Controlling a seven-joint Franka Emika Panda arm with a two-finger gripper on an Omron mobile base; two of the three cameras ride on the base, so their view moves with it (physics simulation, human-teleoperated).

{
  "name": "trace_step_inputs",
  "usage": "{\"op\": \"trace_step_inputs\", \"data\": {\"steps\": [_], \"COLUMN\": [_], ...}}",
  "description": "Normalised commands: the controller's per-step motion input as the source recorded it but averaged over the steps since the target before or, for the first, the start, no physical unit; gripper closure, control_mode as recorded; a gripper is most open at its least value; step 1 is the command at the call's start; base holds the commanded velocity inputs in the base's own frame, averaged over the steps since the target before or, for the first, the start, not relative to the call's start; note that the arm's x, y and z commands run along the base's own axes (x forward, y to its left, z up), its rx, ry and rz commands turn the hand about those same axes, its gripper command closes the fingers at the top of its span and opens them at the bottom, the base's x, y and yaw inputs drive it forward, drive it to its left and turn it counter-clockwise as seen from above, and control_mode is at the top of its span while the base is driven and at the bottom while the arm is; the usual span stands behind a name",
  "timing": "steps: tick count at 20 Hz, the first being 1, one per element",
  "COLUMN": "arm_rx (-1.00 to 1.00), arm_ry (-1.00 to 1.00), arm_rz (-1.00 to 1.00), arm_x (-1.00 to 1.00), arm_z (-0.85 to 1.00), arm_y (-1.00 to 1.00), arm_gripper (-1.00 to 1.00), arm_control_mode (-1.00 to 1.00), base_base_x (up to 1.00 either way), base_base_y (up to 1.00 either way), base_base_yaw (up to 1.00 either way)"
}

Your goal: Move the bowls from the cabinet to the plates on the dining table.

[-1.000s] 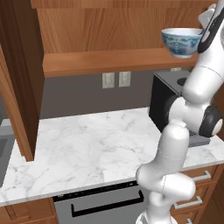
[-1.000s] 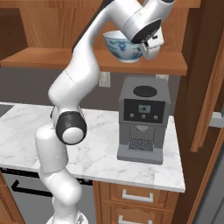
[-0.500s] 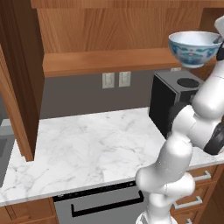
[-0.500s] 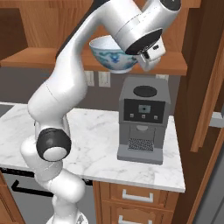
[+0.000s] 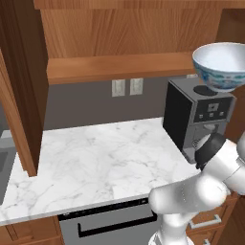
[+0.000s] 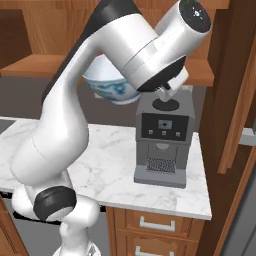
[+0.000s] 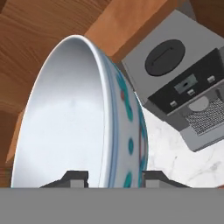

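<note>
White ceramic bowl with blue patterning (image 7: 87, 118) is pinched at its rim by the two-finger gripper (image 7: 111, 177), carried upright above the black coffee machine (image 5: 198, 117), clear of the wooden cabinet shelf (image 5: 119, 67).

Left base view looks forward and down from behind the arm's left; right base view from its right. Both share the coffee machine (image 5: 198, 119) and marble table (image 6: 117, 165). Hand view sits close above the same machine.
</note>
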Motion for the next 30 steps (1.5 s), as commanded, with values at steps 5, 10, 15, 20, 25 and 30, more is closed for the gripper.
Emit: {"op": "trace_step_inputs", "data": {"steps": [5,10,15,20,25,30], "arm_rx": [-0.22,-0.22,-0.18,-0.02,0.13,0.00], "arm_ry": [-0.07,-0.04,-0.07,-0.15,-0.03,0.00], "arm_rz": [0.07,0.09,0.07,0.01,0.00,0.00], "arm_x": [-0.88,-0.87,-0.75,-0.23,-0.01,0.00], "arm_z": [-0.38,-0.59,-0.71,-0.38,0.01,0.00], "arm_y": [0.56,0.43,0.43,0.44,-0.02,0.00], "arm_gripper": [1.00,1.00,1.00,1.00,1.00,1.00], "arm_control_mode": [-1.00,-1.00,-1.00,-1.00,-1.00,-1.00], "base_base_x": [0.00,0.00,0.00,0.00,0.00,0.00], "base_base_y": [0.00,0.00,0.00,0.00,0.00,0.00], "base_base_yaw": [0.00,0.00,0.00,0.00,0.00,0.00]}}
